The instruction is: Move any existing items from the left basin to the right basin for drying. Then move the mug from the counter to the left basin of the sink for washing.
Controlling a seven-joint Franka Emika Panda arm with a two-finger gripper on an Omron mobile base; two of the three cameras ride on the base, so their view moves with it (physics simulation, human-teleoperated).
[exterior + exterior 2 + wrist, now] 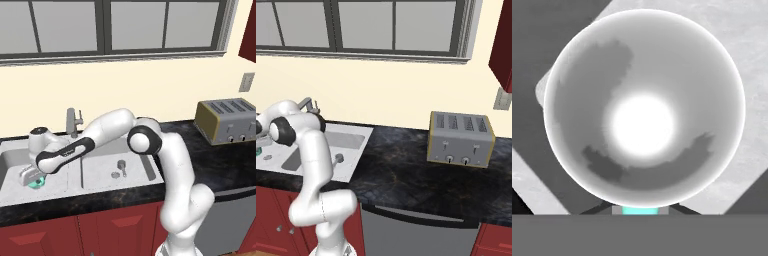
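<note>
one job remains: lower the mug (36, 182) straight to the floor of the left basin (12, 165), then release. the gripper (31, 176) has its fingers pinching the handle at six o'clock in the hand view. teal outside, pale inside, it hangs over that basin; the utensil (121, 166) lies in the right basin (140, 172).

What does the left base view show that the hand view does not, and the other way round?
Left base view adds: the utensil lying in the right basin, the tap, the toaster, and the gripper closed on the mug low in the left basin. Hand view adds: the mug's pale inside, seen straight from above. Both share: the mug and the left basin's light-grey floor.
</note>
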